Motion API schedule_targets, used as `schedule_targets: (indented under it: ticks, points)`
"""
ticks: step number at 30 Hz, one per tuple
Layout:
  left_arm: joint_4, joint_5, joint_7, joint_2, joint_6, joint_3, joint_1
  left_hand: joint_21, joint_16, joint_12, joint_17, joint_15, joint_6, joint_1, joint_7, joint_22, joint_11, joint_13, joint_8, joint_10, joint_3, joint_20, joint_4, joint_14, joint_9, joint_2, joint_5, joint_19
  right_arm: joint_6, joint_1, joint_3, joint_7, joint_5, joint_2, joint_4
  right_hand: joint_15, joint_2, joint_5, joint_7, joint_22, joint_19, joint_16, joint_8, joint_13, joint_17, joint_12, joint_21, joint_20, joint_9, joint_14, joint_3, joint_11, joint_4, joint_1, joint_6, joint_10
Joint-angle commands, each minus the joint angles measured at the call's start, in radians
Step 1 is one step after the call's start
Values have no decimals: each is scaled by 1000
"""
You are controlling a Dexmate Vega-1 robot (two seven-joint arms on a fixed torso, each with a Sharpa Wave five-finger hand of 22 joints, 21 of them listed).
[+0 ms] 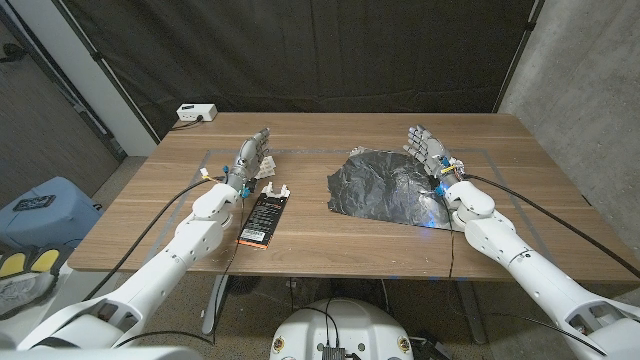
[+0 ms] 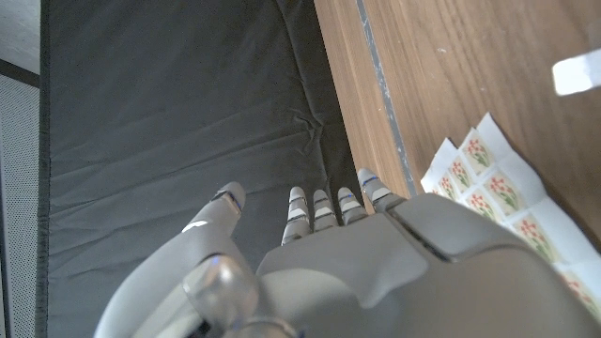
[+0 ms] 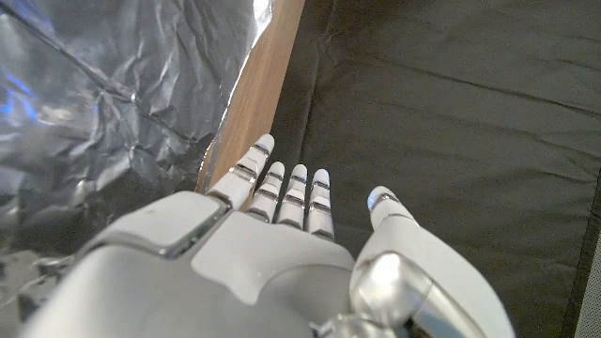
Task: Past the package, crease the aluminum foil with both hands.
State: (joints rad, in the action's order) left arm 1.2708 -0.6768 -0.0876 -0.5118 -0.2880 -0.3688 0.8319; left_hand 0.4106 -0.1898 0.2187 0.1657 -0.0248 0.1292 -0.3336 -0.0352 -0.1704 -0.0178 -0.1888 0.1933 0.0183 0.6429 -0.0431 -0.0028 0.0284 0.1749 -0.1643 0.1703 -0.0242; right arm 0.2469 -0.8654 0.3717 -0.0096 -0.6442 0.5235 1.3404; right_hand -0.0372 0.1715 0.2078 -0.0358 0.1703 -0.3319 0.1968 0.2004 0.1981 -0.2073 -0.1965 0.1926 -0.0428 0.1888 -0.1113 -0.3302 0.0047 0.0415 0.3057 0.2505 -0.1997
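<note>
A crumpled sheet of aluminum foil point(image 1: 385, 185) lies right of the table's middle; its wrinkled surface point(image 3: 103, 103) also shows in the right wrist view. A dark package point(image 1: 263, 220) with orange print lies left of it, near the front. My left hand point(image 1: 254, 155) is beyond the package, open, fingers point(image 2: 324, 207) straight and holding nothing. My right hand point(image 1: 428, 150) hovers at the foil's far right edge, open, fingers point(image 3: 286, 183) extended and empty.
White bits point(image 1: 274, 189) lie by the package's far end, and a white sheet with flower prints point(image 2: 512, 211) lies beside my left hand. A white box point(image 1: 196, 113) sits on the table's far left corner. A black curtain point(image 1: 330, 50) hangs behind the table.
</note>
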Motion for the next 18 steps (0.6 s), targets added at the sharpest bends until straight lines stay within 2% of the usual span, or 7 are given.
schedule_targets:
  ticks: [1, 7, 18]
  points:
    - [-2, 2, -50, -12, -10, -8, -13, 5, -5, 12, 2, 6, 32, -19, 8, -4, -1, -1, 10, 26, 4, -6, -20, -16, 4, 2, 6, 17, -22, 7, 12, -19, 19, 6, 30, -5, -3, 4, 3, 3, -7, 6, 4, 1, -3, -5, 5, -25, 3, -10, -10, 6, -5, 13, 7, -7]
    - [17, 8, -57, -19, 0, -16, -16, 1, -5, 15, 2, 8, 60, -34, 10, -4, -6, -1, 13, 46, 5, -9, -43, -33, 4, 6, 9, 28, -21, 23, 14, -11, 25, 7, 16, -5, -5, 2, 4, 3, -6, 6, 3, 1, -2, -3, 5, -25, 3, -8, -12, 8, -11, 19, 8, -4]
    - [51, 27, -82, -38, 28, -38, -38, -6, -6, 15, 2, 15, 78, -51, -3, -4, -11, -1, 12, 57, 7, -13, -68, -55, 4, 7, 15, 34, -25, 44, 19, -9, 40, 12, 7, -5, -7, -1, 5, 3, -3, 5, 2, 1, -2, -2, 4, -27, 3, -3, -16, 10, -21, 28, 7, 1]
